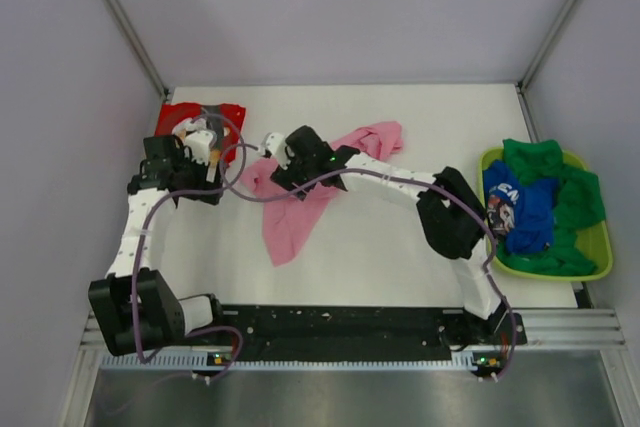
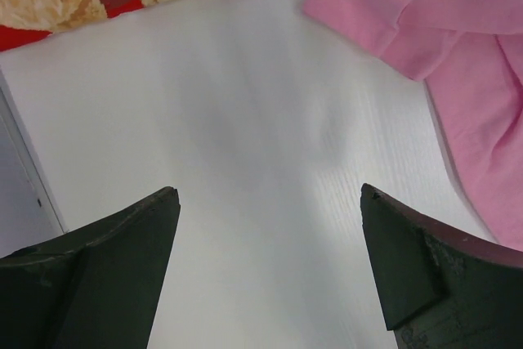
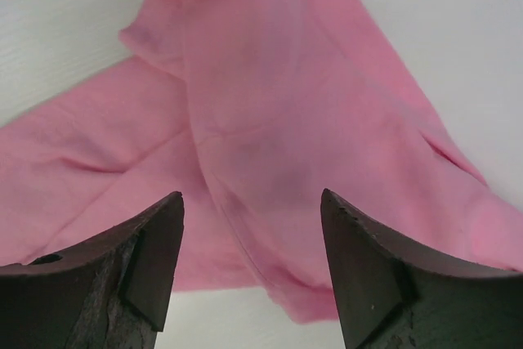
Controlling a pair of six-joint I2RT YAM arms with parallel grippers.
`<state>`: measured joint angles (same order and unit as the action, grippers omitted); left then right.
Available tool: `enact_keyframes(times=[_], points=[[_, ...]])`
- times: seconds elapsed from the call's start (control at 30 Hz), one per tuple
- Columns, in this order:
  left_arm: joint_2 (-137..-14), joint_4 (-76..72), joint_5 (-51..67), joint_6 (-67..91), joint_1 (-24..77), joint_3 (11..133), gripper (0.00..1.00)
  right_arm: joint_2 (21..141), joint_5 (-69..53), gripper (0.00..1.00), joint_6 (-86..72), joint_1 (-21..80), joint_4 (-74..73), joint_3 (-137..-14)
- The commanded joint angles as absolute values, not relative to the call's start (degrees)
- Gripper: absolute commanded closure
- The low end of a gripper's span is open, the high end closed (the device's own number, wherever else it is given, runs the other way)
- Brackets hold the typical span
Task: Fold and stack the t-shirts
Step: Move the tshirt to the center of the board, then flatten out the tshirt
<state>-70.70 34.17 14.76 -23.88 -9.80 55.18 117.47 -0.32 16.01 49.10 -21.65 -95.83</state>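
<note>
We found the pink shirt [image 1: 292, 225] lying loose and crumpled on the tabletop [image 1: 400, 257], its long axis running on a slant from the far right down toward the near left in the top view. The right claw [image 3: 253, 198] hung directly over the far-left part of that shirt, fingers spread wide with nothing between them, and pink cloth filled the gap below it. The left claw [image 2: 270, 198] was spread wide too and gripped nothing. It hung over bare tabletop just left of the pink shirt, whose edge showed along the right side of its wrist view. The red shirt [image 1: 185, 112] with the bear print lay folded farther left of the pink shirt, beyond the left claw. The blue shirt [image 1: 525, 212] and the green shirt [image 1: 540, 159] sat heaped in a tray [image 1: 603, 259] well to the right of the pink shirt. We judged the right arm the nearer one: it had only to drop onto the cloth, while the left arm had to shift right to reach the pink shirt's edge.
</note>
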Motion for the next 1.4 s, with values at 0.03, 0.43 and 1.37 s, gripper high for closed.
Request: enact_keyframes(times=[0.03,0.43,1.37], points=[[-70.4,34.3,13.8,-22.9,-12.8,57.2,0.05,126.0,1.9,0.35,18.6,49.7,-20.0,-102.8],[-64.8,47.6,36.3,-38.8,-13.0,55.5,0.21,130.5,11.2,1.0,15.8,49.9,-17.5,-108.5],[-76.0,21.7,7.8,-39.9,30.3,36.7,0.15,105.0,-9.0,1.0,1.6,38.4,-15.9,-94.2]])
